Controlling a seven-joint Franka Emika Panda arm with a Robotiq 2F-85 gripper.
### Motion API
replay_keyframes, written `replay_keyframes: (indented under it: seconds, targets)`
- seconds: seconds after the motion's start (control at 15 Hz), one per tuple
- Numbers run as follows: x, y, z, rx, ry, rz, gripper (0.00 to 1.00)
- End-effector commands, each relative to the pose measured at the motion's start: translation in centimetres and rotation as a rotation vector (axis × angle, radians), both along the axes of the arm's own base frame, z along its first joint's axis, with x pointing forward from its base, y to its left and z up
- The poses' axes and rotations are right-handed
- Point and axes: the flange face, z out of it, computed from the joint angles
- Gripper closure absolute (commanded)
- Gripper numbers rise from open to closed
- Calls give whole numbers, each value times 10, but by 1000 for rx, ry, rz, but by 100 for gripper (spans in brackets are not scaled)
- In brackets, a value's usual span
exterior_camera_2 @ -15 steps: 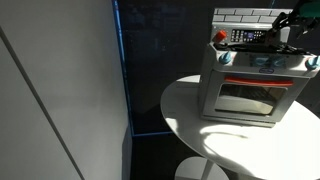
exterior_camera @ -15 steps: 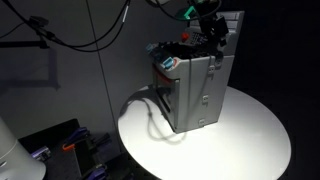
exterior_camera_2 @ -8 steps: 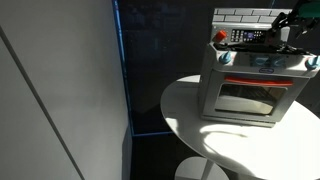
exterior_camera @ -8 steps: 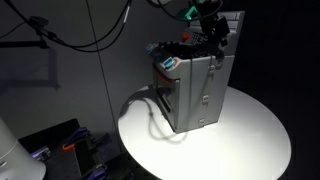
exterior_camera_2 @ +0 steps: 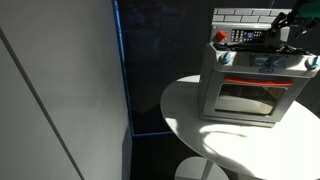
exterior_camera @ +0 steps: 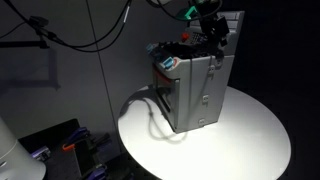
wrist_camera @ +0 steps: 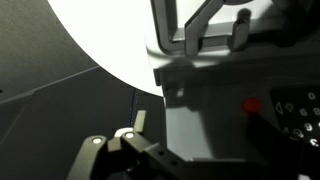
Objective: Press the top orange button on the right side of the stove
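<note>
Progress looks partial: my hand [exterior_camera: 212, 35] hangs over the back of the stove [exterior_camera: 195, 85], close to its tiled panel [exterior_camera: 232, 22]. I see no clear contact with any control, so I judge the press as not yet made. What is left, as I read it, is to pick out the top orange button on the right side, settle onto it and push. The stove stands on the round white counter [exterior_camera: 245, 140], near its far edge.

In an exterior view the stove's plain grey side [exterior_camera: 212, 90] faces the camera, with my hand dark against the panel, and the front is mostly turned away. In an exterior view the front is square on: the oven door [exterior_camera_2: 250, 98], an orange knob [exterior_camera_2: 226, 57] at the end of the control strip, and my hand at the right end of the stove top, almost at the frame's edge.

Only the wrist view comes close. It shows a small red button [wrist_camera: 252, 104] on a dark face of the stove with the bright counter beyond. I cannot say whether that is the one I want. My hand's parts lie in shadow at the bottom there, and in no view can I tell whether its fingers are spread or pressed together
</note>
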Motion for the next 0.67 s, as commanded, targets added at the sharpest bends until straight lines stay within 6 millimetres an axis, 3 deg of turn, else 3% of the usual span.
replay_keyframes:
  seconds: [0.0, 0.6]
  targets:
    - [2, 3, 10, 6, -5, -3, 0]
    - [-5, 16, 18, 27, 7, 25, 0]
